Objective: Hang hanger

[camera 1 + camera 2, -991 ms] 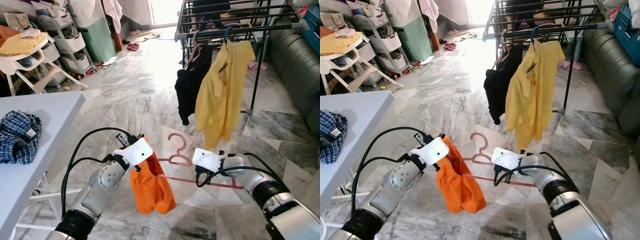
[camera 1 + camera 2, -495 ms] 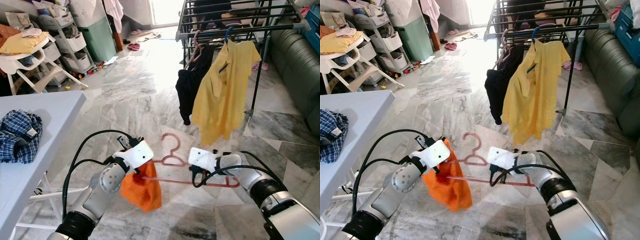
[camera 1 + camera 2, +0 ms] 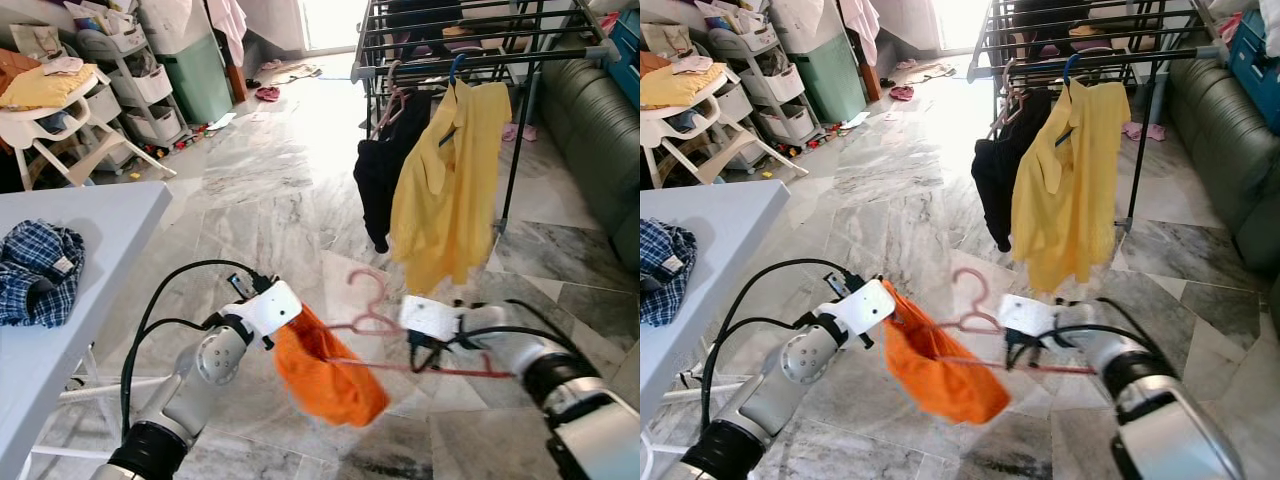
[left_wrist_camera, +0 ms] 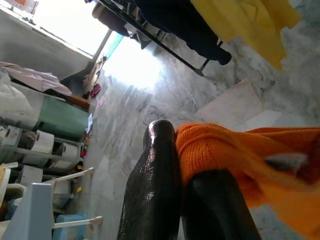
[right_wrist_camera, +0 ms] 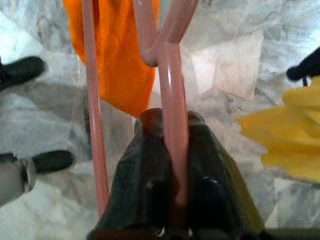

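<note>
Both grippers share the load: the right gripper (image 5: 170,145) clamps the pink hanger (image 3: 372,318), while the left gripper (image 4: 185,165) pinches the orange garment (image 3: 330,370) at nine o'clock, steadying it for the drying rack (image 3: 480,50).

1. The left gripper (image 4: 190,165) has one fingertip buried in the orange garment (image 3: 330,370), so that tip cannot be seen.
2. The pink hanger (image 3: 375,320) has its left end hidden inside the orange garment, and its bar is blurred near the right gripper (image 5: 167,145).
3. The drying rack (image 3: 480,40), at the far right, is cut off by the top edge.
4. The dark sofa (image 3: 600,130) runs off the right edge.
5. The grey table (image 3: 60,330) on the near left is cut by the left edge.
</note>
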Motion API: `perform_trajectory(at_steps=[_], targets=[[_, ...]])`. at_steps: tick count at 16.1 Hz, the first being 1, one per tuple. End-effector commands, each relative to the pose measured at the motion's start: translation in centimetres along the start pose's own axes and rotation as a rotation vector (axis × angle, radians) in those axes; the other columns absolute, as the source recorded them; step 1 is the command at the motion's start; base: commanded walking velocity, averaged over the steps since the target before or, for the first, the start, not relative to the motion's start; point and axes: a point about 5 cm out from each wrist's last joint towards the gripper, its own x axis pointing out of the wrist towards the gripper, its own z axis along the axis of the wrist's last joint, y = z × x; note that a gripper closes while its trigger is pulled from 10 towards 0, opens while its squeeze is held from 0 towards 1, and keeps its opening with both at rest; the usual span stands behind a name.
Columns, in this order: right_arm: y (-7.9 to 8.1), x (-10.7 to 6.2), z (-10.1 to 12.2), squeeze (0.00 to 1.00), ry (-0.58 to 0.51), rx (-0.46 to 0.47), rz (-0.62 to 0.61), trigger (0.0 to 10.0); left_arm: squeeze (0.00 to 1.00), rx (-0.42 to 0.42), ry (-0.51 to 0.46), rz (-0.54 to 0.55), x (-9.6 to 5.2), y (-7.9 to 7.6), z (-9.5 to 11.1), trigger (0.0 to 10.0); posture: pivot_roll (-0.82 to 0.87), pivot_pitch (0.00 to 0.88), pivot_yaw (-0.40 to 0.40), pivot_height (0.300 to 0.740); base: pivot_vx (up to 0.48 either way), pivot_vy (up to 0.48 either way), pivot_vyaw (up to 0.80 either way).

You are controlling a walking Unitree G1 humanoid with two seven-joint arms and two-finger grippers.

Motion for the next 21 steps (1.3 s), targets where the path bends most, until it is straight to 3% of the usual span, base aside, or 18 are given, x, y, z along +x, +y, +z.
perform_trajectory(at_steps=[1, 7, 13, 14, 17, 19, 21], targets=[[-0.2, 0.0, 0.2, 0.0, 0.017, -0.038, -0.009, 10.0, 0.0, 0.017, 0.023, 0.022, -0.2, 0.9, -0.4, 10.0, -0.08, 0.0, 0.147, 0.74, 0.0, 0.0, 0.0], [-1.6, -0.5, -0.1, 0.0, 0.08, -0.065, -0.15, 10.0, 0.0, -0.03, 0.025, -0.069, -0.2, -0.2, 0.0, 10.0, -0.07, 0.0, 0.146, 0.74, 0.0, 0.0, 0.0], [-0.2, 0.9, 0.6, 0.0, 0.088, -0.106, -0.111, 10.0, 0.0, -0.145, -0.024, -0.194, -0.4, -1.6, 1.9, 10.0, -0.06, 0.0, 0.14, 0.74, 0.0, 0.0, 0.0], [-0.3, 1.1, 1.1, 0.0, 0.07, -0.099, -0.14, 10.0, 0.0, -0.203, -0.031, -0.215, -0.4, -2.0, 2.3, 10.0, -0.06, 0.0, 0.139, 0.74, 0.0, 0.0, 0.0], [-0.9, 1.3, 1.6, 0.0, 0.045, -0.031, -0.255, 10.0, 0.0, -0.286, -0.045, -0.262, -0.4, -2.7, 3.4, 10.0, -0.06, 0.0, 0.136, 0.74, 0.0, 0.0, 0.0], [-1.1, 1.3, 1.9, 0.0, -0.024, 0.12, -0.308, 10.0, 0.0, -0.328, -0.047, -0.264, -0.2, -2.6, 4.1, 10.0, -0.06, 0.0, 0.139, 0.74, 0.0, 0.0, 0.0], [-0.5, 1.6, 1.6, 0.0, -0.025, 0.137, -0.273, 10.0, 0.0, -0.357, -0.041, -0.256, -0.1, -2.2, 4.2, 10.0, -0.06, 0.0, 0.141, 0.74, 0.0, 0.0, 0.0]])
